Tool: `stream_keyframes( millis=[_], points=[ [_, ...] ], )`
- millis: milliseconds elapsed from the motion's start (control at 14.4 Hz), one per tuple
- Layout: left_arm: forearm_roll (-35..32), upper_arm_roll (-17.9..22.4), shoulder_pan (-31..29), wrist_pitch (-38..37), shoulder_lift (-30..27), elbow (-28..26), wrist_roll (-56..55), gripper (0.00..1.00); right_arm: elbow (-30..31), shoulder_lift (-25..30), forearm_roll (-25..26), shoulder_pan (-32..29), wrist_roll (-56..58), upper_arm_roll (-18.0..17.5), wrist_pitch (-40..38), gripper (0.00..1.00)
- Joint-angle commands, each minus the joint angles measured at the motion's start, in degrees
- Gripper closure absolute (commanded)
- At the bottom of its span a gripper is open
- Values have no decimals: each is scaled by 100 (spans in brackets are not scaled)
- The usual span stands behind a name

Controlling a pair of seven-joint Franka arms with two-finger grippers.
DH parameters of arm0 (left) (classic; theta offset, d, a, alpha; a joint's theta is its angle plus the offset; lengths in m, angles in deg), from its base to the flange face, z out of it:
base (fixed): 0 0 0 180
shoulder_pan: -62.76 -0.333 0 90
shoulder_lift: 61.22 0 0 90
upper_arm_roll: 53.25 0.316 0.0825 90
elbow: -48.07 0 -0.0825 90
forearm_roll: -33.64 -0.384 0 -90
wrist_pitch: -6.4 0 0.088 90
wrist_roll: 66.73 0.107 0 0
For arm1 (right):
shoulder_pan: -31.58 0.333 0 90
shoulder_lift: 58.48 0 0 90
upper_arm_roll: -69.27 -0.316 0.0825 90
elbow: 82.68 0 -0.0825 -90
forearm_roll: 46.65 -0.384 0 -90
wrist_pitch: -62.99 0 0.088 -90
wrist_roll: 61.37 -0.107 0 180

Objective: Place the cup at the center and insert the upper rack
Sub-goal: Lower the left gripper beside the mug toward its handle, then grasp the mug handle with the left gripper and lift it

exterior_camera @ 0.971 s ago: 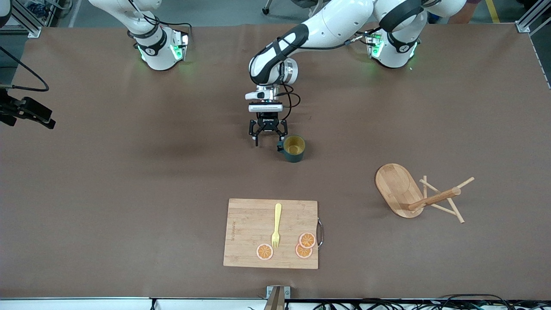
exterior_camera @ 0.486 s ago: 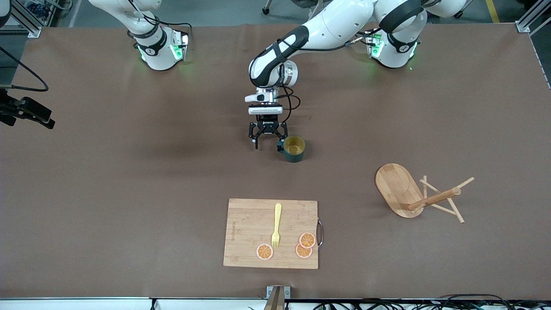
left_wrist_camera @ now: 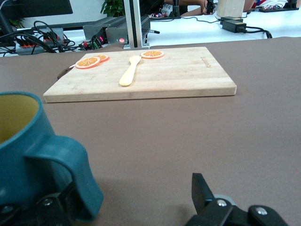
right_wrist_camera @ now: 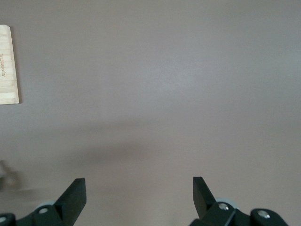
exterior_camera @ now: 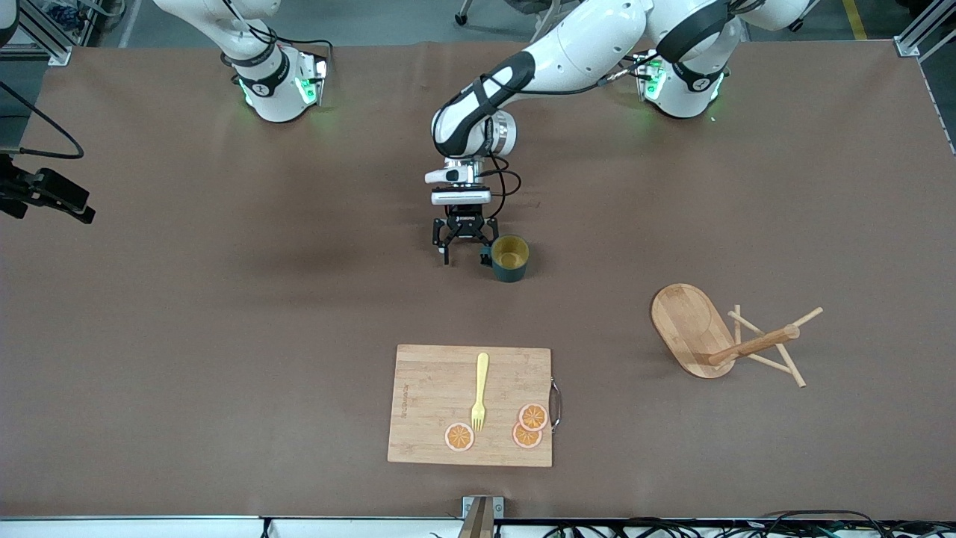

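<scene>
High front camera over the whole table (exterior_camera: 224, 299); left wrist camera low, right one high, sharing the cutting board (left_wrist_camera: 178, 77).

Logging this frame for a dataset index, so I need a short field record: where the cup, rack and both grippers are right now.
cup: cup upright mid-table, handle toward left gripper
upper rack: upper rack tipped on its side toward the left arm's end
left gripper: left gripper low beside cup, jaws open, one finger at the handle
right gripper: right gripper open above bare table, arm waiting
cutting board: cutting board nearer the camera, holds fork and three orange slices
</scene>
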Motion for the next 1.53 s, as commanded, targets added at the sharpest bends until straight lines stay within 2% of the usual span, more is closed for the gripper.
stream_keyframes(
  millis=[0,69,208,486,624,902,1110,1457],
  points=[
    [-157,41,48,50,91,198,-9,36,132,145,9,-11,44,10,-16,0],
    [-148,32,48,50,91,259,-9,50,132,145,9,-11,44,10,-8,0],
    [-139,32,48,50,100,295,-27,69,132,145,9,-11,44,10,-7,0],
    [-113,14,57,50,82,295,-272,90,132,145,9,-19,44,19,-7,0],
    [-95,6,57,50,65,295,-422,97,132,145,9,-19,44,19,-7,0],
    [27,-64,48,50,-14,356,-396,100,132,145,9,-28,26,37,-7,0],
    [641,-328,-30,120,-155,637,-37,100,141,145,9,-28,18,37,-7,0],
    [2827,-504,-206,252,-751,1419,902,100,141,145,9,-28,9,37,-16,0]
  ],
)
